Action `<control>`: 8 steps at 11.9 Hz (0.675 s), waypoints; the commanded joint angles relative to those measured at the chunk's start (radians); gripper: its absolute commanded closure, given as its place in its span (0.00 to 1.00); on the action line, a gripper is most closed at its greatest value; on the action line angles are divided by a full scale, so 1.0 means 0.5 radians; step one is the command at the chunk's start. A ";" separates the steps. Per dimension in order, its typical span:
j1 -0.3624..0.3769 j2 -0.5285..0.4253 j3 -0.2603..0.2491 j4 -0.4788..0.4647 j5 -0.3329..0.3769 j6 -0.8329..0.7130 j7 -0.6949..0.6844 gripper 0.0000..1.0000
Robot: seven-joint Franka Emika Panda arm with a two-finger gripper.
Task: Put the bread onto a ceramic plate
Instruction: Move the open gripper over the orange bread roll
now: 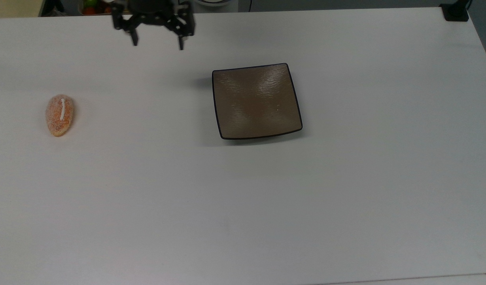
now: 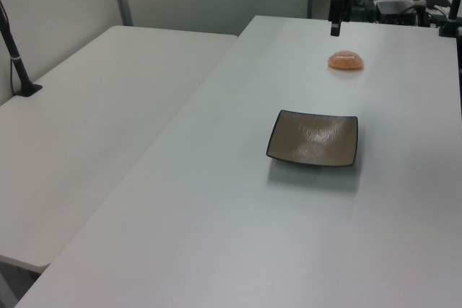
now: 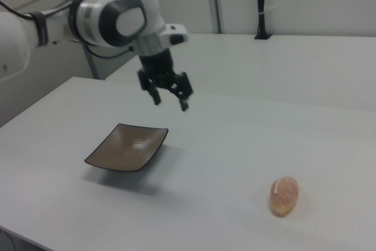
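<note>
The bread [image 1: 59, 114], a small orange-brown loaf with a white stripe, lies on the white table at the top view's left; it also shows as the bread [image 2: 346, 60] and the bread [image 3: 284, 195]. The square brown ceramic plate [image 1: 256, 101] sits bare near the table's middle, seen too as the plate [image 2: 314, 138] and the plate [image 3: 127, 147]. My gripper [image 1: 158, 43] hangs open above the table near its far edge, between bread and plate in the top view, holding nothing. It appears as the gripper [image 3: 170, 101] in the right view and the gripper [image 2: 335, 27] in the left view.
A second white table [image 2: 94, 120] adjoins on the left view's left. A black clamp post [image 1: 455, 12] stands at the top view's top right corner. A bin of colourful items [image 1: 96, 6] sits beyond the far edge. Wide open tabletop [image 1: 243, 206] surrounds the plate.
</note>
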 commanded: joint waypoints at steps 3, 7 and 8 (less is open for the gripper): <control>-0.034 0.151 -0.365 -0.104 -0.050 0.413 -0.431 0.00; -0.113 0.323 -0.559 -0.098 -0.050 0.668 -0.821 0.00; -0.126 0.405 -0.571 -0.092 -0.050 0.760 -0.849 0.00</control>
